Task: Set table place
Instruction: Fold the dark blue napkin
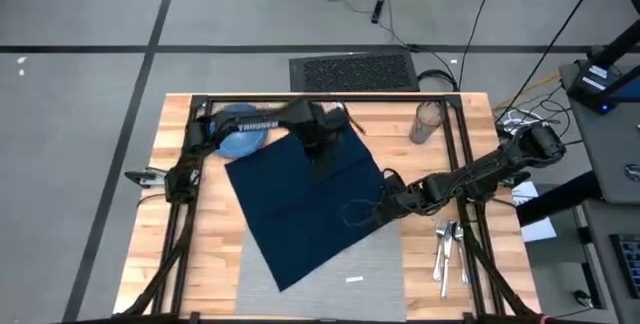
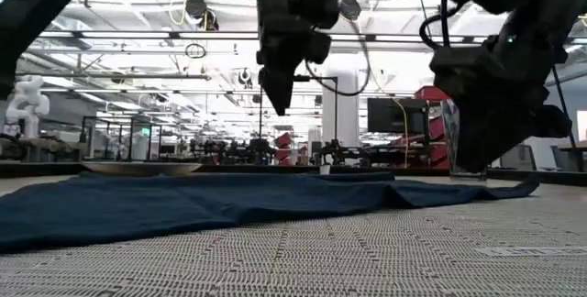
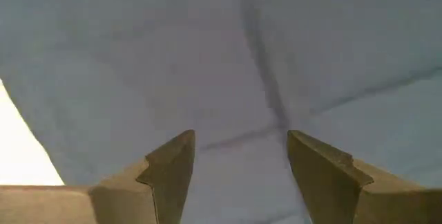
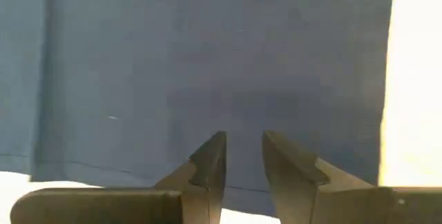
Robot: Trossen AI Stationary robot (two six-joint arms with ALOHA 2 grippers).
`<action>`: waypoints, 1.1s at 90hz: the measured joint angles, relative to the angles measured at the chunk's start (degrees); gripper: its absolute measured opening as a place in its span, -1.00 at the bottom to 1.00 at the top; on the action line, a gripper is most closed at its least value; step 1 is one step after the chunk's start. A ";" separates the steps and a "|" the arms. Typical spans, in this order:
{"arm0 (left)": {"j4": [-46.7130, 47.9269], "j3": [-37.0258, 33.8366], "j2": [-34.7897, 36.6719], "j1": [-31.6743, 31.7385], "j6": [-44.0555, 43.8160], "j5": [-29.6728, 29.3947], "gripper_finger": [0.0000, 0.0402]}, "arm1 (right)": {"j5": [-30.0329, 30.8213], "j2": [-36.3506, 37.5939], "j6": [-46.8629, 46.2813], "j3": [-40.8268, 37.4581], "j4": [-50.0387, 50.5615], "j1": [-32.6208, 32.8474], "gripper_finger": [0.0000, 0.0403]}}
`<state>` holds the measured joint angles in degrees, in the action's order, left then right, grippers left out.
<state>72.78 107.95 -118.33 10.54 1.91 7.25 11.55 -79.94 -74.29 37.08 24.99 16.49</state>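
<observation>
A dark navy napkin [image 1: 305, 204] is spread open and skewed across the middle of the table [image 1: 200, 254], its lower half covering much of the light-grey placemat [image 1: 370, 264], which lies toward 6 o'clock with a small white tag [image 1: 354, 280] showing. The step in hand is judged to be the handling of the napkin, which has yet to be folded or shifted off the mat. The left claw [image 1: 322, 154] is held over the cloth near its 12 o'clock edge, the fingers [image 3: 169, 165] parted fairly wide and nothing held between them. The right claw [image 1: 372, 210] is placed at the cloth's 3 o'clock edge, the fingers [image 4: 207, 158] parted only narrowly, with nothing seen gripped. A pinch on an edge or corner is judged to be called for next. A blue dish [image 1: 240, 134] sits at 11 o'clock, a glass [image 1: 428, 122] at 1 o'clock, cutlery [image 1: 447, 247] at 4 o'clock. White lettering on the left arm appears to read "TROSSEN"
</observation>
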 joint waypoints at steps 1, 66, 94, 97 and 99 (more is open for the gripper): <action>-0.06 -0.30 0.08 -0.53 -0.08 -0.35 0.07 | -0.22 0.00 0.32 0.00 0.12 -0.09 -0.59; -5.37 -23.17 17.32 -8.42 -16.04 -14.33 0.07 | -17.69 -5.36 11.06 -0.02 -20.75 1.21 -0.59; -10.34 -42.58 22.89 -1.27 -18.46 -13.49 0.07 | -7.04 -2.70 5.66 -0.04 -15.87 4.35 -0.59; -10.89 -44.48 23.22 -0.14 -19.56 -12.70 0.07 | -5.99 -2.47 5.23 -0.04 -15.32 4.40 -0.59; -10.85 -45.73 23.47 0.51 -20.24 -12.33 0.07 | -5.41 -2.29 4.99 -0.04 -14.94 4.40 -0.59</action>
<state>61.93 62.21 -94.86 11.05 -18.33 -5.08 6.14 -82.24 -69.31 37.04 10.05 20.88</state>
